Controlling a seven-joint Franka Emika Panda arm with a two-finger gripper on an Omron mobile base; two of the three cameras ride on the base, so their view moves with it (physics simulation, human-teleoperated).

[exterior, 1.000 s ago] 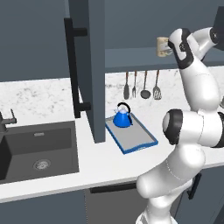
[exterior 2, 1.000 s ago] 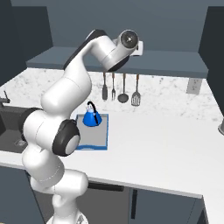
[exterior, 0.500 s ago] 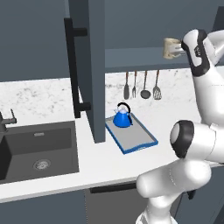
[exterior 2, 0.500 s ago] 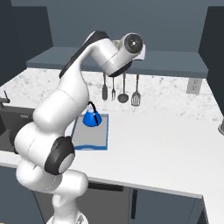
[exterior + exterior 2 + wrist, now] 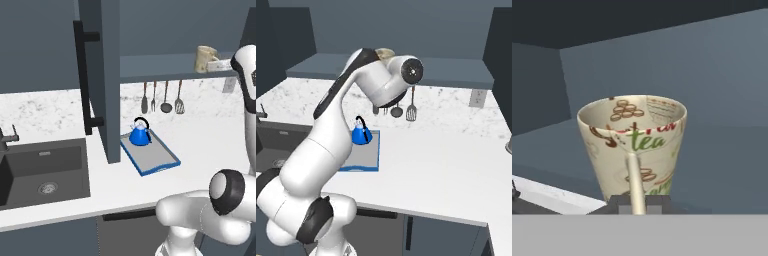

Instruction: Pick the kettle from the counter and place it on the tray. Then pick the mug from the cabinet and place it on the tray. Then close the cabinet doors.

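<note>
The beige mug (image 5: 632, 145), printed with tea motifs, fills the hand view with its loop handle toward me. My gripper (image 5: 637, 202) is shut on that handle. From the left base view the mug (image 5: 204, 59) is at the right end of the cabinet shelf (image 5: 155, 70), with the gripper (image 5: 217, 64) on its right side. I cannot tell whether it touches the shelf. The blue kettle (image 5: 140, 134) stands on the far end of the blue-rimmed tray (image 5: 159, 161) on the counter (image 5: 210, 135). In the right base view the kettle (image 5: 361, 134) and tray (image 5: 363, 159) show behind my arm.
The left cabinet door (image 5: 100, 75) stands open, edge-on, with its black bar handle over the counter. A dark sink (image 5: 42, 170) lies to the left. Several utensils (image 5: 162, 97) hang on the back wall. Open counter lies right of the tray.
My arm has swung to the right. The mug has gone with the gripper, rightward and slightly lower along the shelf front. The kettle and tray have not moved.
</note>
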